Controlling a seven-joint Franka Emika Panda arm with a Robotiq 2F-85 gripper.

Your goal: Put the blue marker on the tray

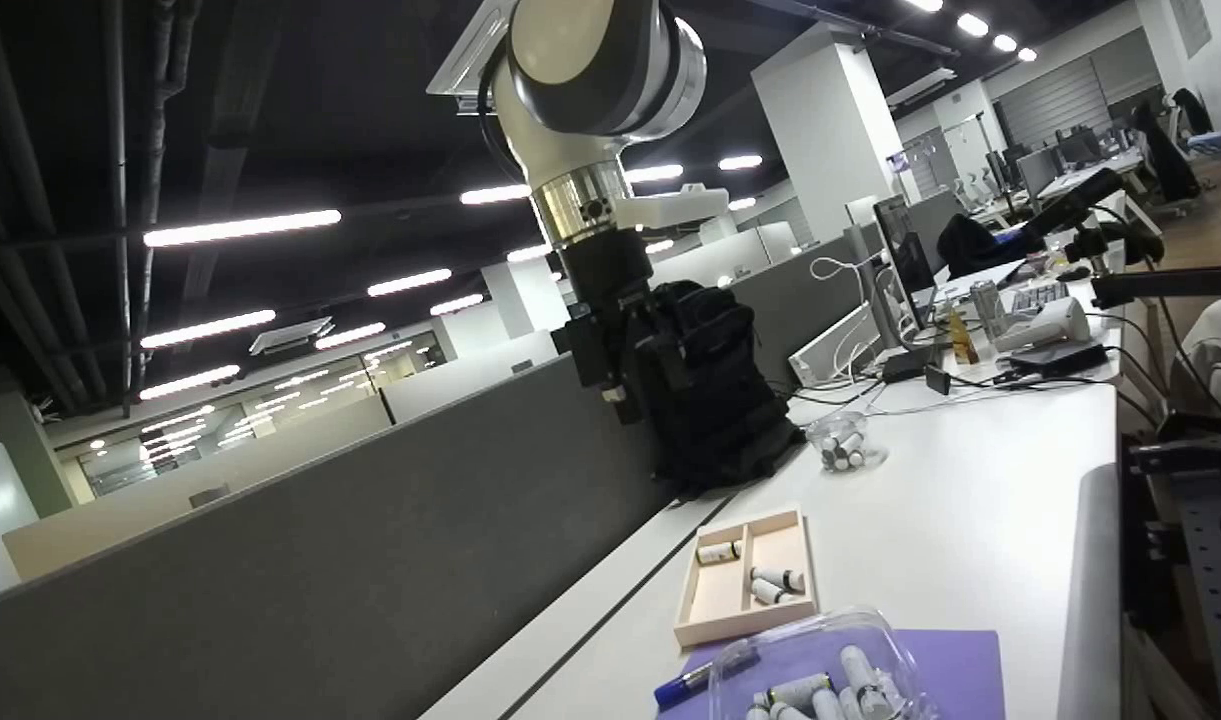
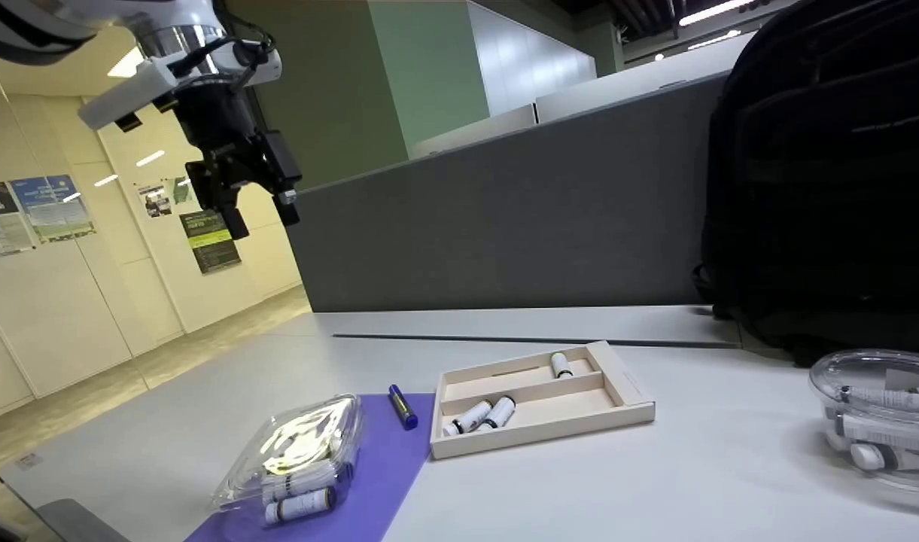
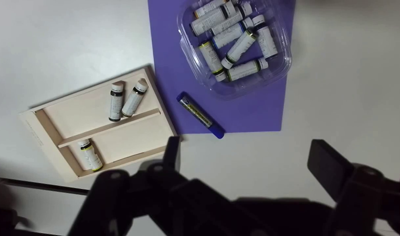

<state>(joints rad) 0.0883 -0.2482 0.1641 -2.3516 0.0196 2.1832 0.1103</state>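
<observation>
In the wrist view the blue, silver-labelled cylindrical marker [image 3: 200, 115] lies on the flat, straight-edged purple mat [image 3: 262, 111], its longer blue end aimed between four and five o'clock and poking just past the mat's edge. At nine o'clock from it sits the divided, light tan wooden tray [image 3: 129, 139], likely placed close for a short transfer. The black two-fingered gripper [image 3: 249, 157] hangs above, jaws spread around nothing, presumably so they can straddle the marker's barrel.

White desk [image 1: 970, 520] | backpack [image 2: 828, 188] at back edge | wooden tray [image 3: 134, 137], round tub [image 2: 832, 397] nearer back | purple sheet [image 3: 258, 111] (vivid, from here) toward front edge
</observation>
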